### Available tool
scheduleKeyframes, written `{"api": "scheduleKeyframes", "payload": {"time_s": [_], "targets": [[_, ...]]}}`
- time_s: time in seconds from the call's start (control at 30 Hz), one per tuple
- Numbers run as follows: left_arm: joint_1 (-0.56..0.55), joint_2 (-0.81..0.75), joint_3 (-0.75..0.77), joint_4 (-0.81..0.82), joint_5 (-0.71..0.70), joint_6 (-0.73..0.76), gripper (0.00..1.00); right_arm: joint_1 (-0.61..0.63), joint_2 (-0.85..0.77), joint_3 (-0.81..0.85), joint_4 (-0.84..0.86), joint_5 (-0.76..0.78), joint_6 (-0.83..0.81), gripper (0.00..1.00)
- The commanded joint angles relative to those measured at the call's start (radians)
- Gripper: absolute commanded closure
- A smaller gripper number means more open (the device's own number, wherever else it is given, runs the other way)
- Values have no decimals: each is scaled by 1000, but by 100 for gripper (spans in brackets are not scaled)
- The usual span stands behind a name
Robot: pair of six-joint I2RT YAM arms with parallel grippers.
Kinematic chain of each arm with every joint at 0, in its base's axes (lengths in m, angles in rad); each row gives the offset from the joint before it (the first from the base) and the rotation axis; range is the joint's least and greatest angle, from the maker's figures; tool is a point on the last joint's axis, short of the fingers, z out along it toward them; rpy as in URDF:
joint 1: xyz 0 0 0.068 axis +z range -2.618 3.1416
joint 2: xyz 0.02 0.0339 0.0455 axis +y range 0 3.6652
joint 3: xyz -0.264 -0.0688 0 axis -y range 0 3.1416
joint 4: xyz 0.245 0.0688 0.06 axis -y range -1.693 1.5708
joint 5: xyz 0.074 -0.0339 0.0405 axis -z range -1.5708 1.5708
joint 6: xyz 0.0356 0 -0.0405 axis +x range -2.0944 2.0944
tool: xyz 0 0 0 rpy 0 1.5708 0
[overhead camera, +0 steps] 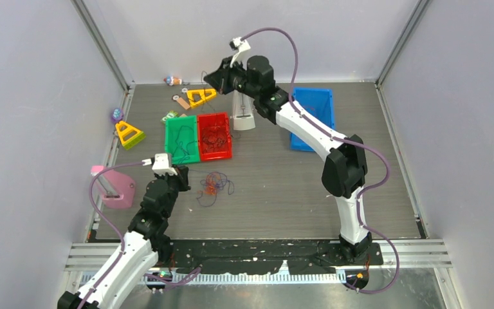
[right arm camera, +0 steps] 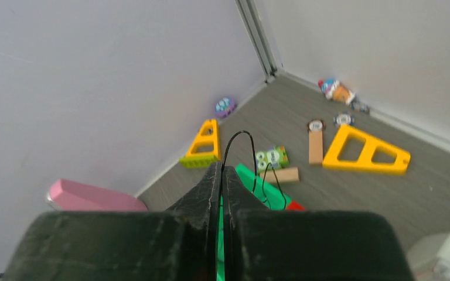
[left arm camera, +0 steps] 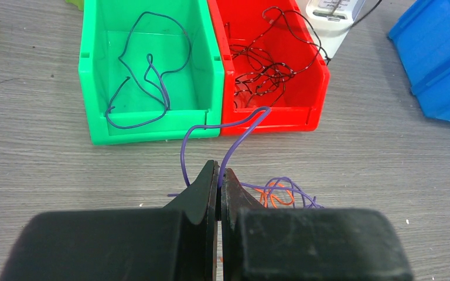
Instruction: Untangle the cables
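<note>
- The left arm (overhead camera: pixel 135 248) reaches from its base at the near left corner, forward and slightly inward, staying low over the worktop.
- The left gripper (left arm camera: pixel 218 171) points ahead and down, its jaws pressed together on a purple cable (left arm camera: pixel 234 140).
- The right arm (overhead camera: pixel 309 129) rises from its base, bends at the elbow and stretches far across to the back left, with the wrist held high.
- The right gripper (right arm camera: pixel 222 170) hangs raised in the air, its jaws closed on a black cable (right arm camera: pixel 234 136).
</note>
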Motion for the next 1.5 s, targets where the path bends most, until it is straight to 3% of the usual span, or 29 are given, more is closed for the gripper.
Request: {"api": "scheduleKeyframes", "payload": {"time_s": [0.0,0.3,0.47,0.6,0.77,1.2,1.27,1.37,1.47], "targets": [[2,-10,7,33,-7,12,100,1,-15,-114,98,31,19,95],[2,-9,7,33,-7,12,100,1,-54,-421,184,70,2,95],[2,-8,8,33,-7,12,100,5,-46,-471,157,104,-34,95],[2,-6,8,34,-7,12,100,56,3,-386,27,212,-171,95],[2,-6,8,33,-8,14,100,135,170,-82,-262,419,-357,94],[2,5,9,39,-3,14,100,160,433,285,-553,484,-397,95],[2,6,9,38,-5,14,100,159,411,290,-569,477,-389,90],[2,8,9,39,-5,13,100,160,363,274,-576,461,-376,66],[2,9,10,38,-5,15,100,160,293,258,-584,428,-344,57]]}}
